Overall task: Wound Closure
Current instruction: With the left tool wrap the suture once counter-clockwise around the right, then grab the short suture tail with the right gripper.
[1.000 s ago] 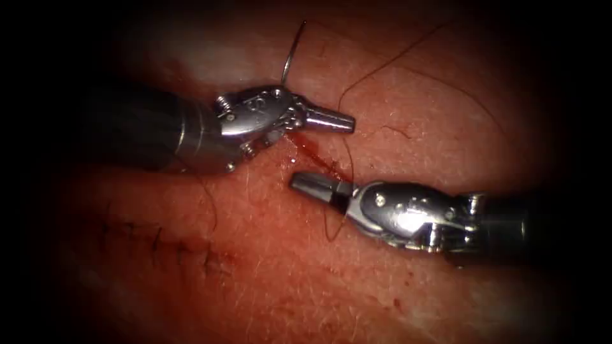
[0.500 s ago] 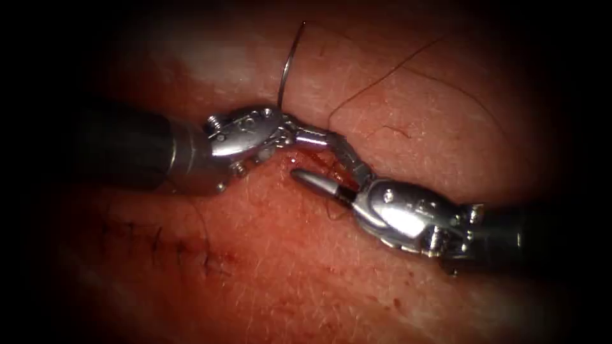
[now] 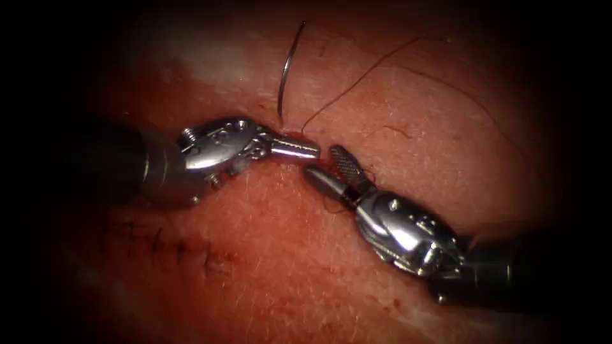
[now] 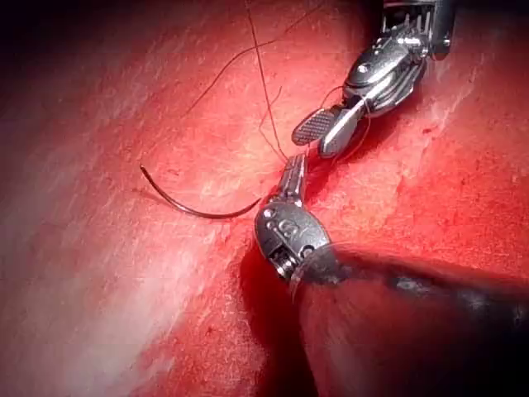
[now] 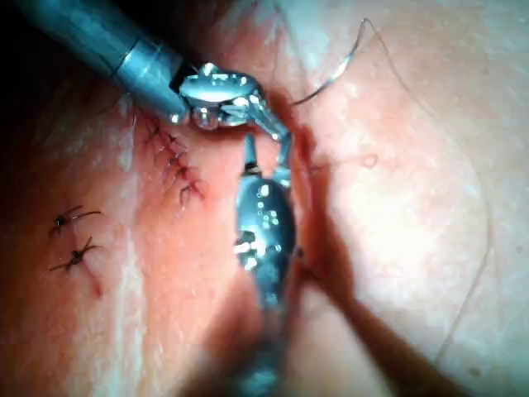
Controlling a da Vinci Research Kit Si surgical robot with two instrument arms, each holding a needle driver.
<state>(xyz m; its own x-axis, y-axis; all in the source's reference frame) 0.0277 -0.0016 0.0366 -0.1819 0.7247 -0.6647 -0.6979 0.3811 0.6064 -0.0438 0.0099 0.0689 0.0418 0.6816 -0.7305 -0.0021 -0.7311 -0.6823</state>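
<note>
The curved needle [image 3: 287, 70] stands up out of the tissue [image 3: 268, 267], its lower end sunk in just above the left end of the cut, free of both tools. It also arcs over the surface in the left wrist view [image 4: 198, 211]. My left tool [image 3: 315, 151] lies shut just below the needle's entry, with thread held between its jaws. My right tool [image 3: 320, 161] faces it tip to tip, jaws open and holding nothing, one ridged pad [image 3: 347, 162] turned up. Dark thread [image 3: 363, 76] runs from near the left tool's tip up to the right.
A row of dark finished stitches [image 3: 166, 242] lies at the lower left, also seen beside the left tool's wrist [image 5: 173, 161]. Red fluid darkens the cut [image 5: 310, 198] under the tools. More thread loops across the tissue at the upper right.
My left tool has drawn back left and down, away from the needle. My right tool has opened its jaws and swung up toward the left tool. The needle has stayed in place.
</note>
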